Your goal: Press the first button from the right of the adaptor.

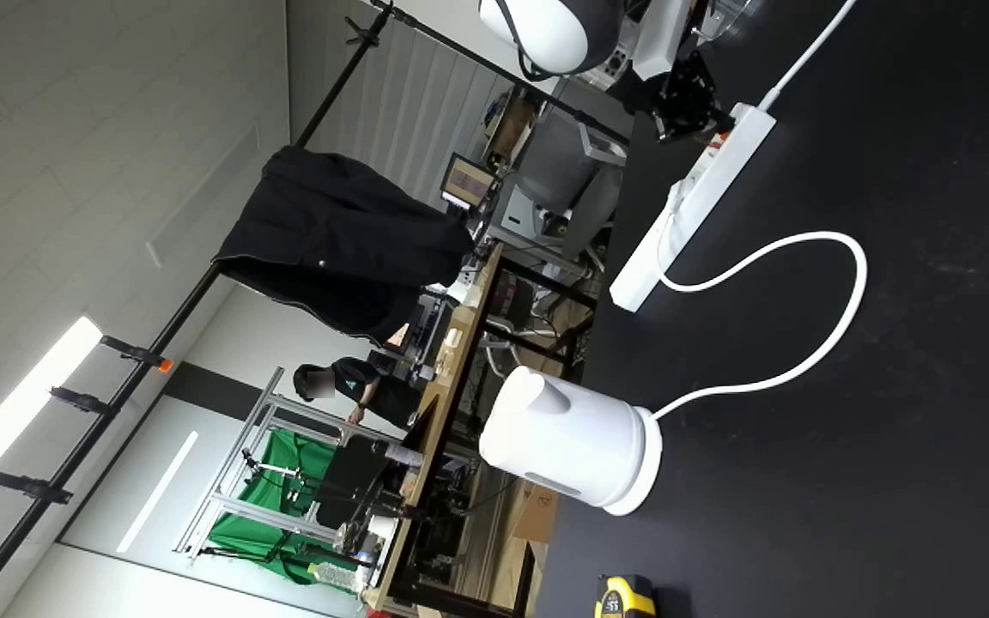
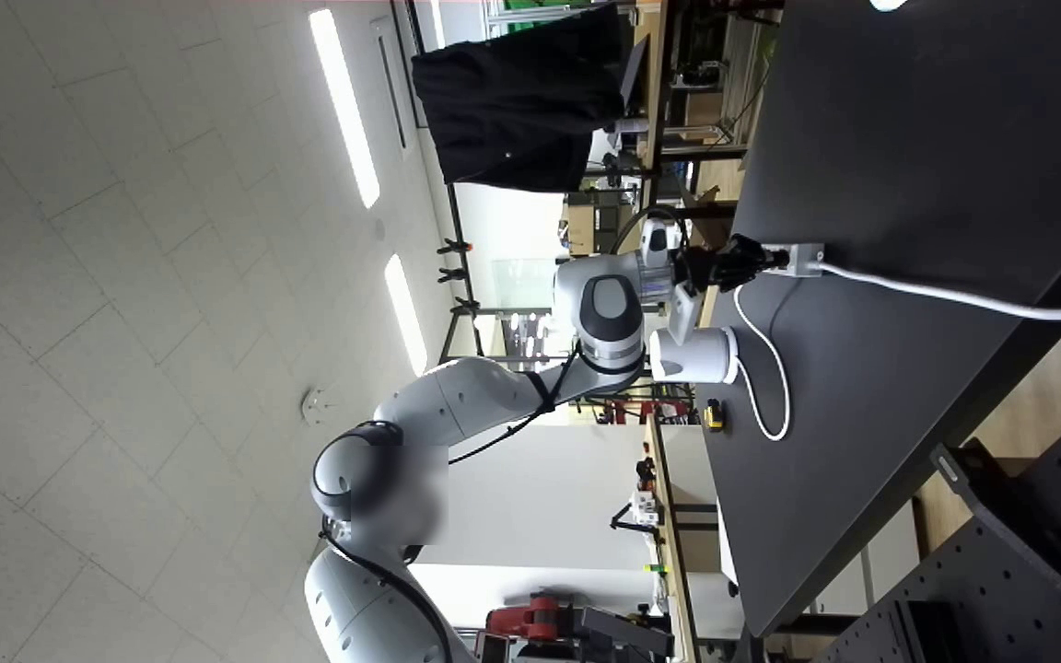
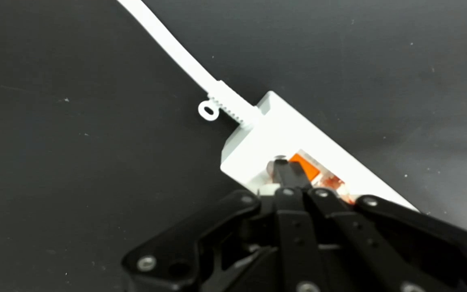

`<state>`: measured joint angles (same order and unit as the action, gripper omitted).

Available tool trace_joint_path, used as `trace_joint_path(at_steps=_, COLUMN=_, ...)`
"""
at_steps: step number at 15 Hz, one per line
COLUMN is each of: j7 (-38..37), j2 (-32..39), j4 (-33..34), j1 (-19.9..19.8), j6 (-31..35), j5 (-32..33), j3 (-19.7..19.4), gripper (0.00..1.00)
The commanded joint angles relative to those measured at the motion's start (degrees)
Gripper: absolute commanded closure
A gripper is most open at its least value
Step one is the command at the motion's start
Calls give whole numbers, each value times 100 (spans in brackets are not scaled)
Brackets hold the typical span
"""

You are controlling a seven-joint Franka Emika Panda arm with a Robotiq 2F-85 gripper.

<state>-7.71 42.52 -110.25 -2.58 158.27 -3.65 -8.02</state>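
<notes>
In an exterior view: power strip (image 1: pixel 699 202) lies on the tabletop (image 1: pixel 846 481), apart from the kettle (image 1: pixel 567 442). End effector (image 1: pixel 722 126) is down at the strip's end farther from the kettle, right by the reddish buttons (image 1: pixel 717 140). Reach looks done; choice of end fits the task, I judge. Long axis slants: plain end toward the kettle, the strip's own cord (image 1: pixel 812 56) leaving by the end away from it.

In an exterior view: strip shows chiefly its cord-side end face (image 2: pixel 807 259), turned toward the camera, long axis much foreshortened. End effector at this end; touching or just above, cannot tell.

Wrist view: fingers drawn together, nothing seen held. Fingertips (image 3: pixel 288 174) overlap an orange button (image 3: pixel 306 165), hiding part of it. Press unconfirmed: no telling whether that button is down, or whether another sits under the tips. Left, by my reckoning: the push itself if not made, then a lift clear. Long axis runs diagonally beneath the end effector; cord end juts past the fingertips, cord carrying on in roughly the same line. Kettle out of view.
</notes>
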Motion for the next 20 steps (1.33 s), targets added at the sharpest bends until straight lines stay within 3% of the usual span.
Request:
trace_joint_path(at_steps=1, j7=-59, j2=14, j4=86, j1=-78, j6=-65, j5=-50, j3=75, gripper=100)
trace_joint_path(at_steps=14, j7=-26, j2=597, j4=614, j1=-214, j6=-293, j5=-142, j3=125, gripper=100)
trace_joint_path(at_steps=20, j7=64, j2=923, j4=1116, j1=-325, j6=-936, j5=-126, j3=218, gripper=100)
